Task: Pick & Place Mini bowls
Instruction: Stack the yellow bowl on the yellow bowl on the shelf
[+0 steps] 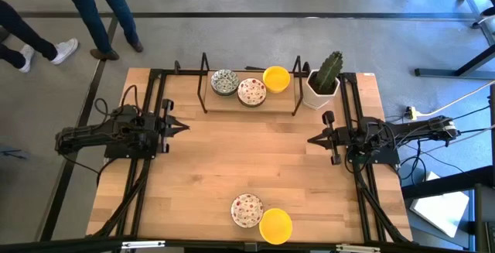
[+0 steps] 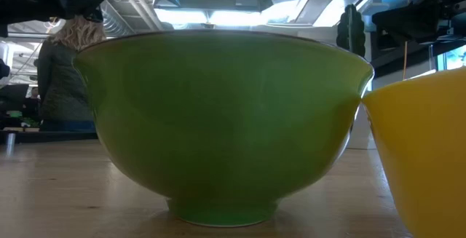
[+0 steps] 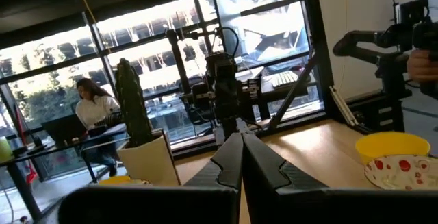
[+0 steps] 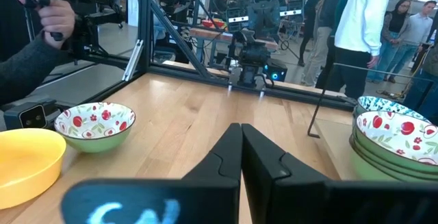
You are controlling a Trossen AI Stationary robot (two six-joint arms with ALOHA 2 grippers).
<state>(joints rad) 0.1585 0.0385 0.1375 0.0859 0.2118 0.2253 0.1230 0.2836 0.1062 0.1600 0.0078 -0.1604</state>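
1. Two mini bowls sit at the near edge of the table [image 1: 209,160]: a red-speckled bowl [image 1: 247,210] and, touching it on its right, a yellow bowl [image 1: 275,226].
2. From table height these two fill the picture; the speckled bowl's outside [image 2: 218,121] looks green, and the yellow bowl [image 2: 426,151] stands just beside it.
3. At the far edge, three more groups rest on a raised shelf [image 1: 232,104] between two dark uprights: a green-blue patterned bowl [image 1: 224,82], a red-speckled stack [image 1: 252,92] touching it, and a yellow bowl [image 1: 276,78] just beside that.
4. In the right wrist view, the speckled group is a stack of several bowls [image 4: 395,138], with the patterned bowl [image 4: 383,105] behind it.
5. A white pot holding a green cactus [image 1: 325,80] stands just right of the shelf.
6. The left gripper [image 1: 182,128] hovers at the table's left side, well apart from every bowl, its fingers pressed together and holding nothing.
7. The right gripper [image 1: 311,139] waits at the right side, fingers likewise closed and empty.
8. People's legs [image 1: 100,13] show on the floor beyond the table.
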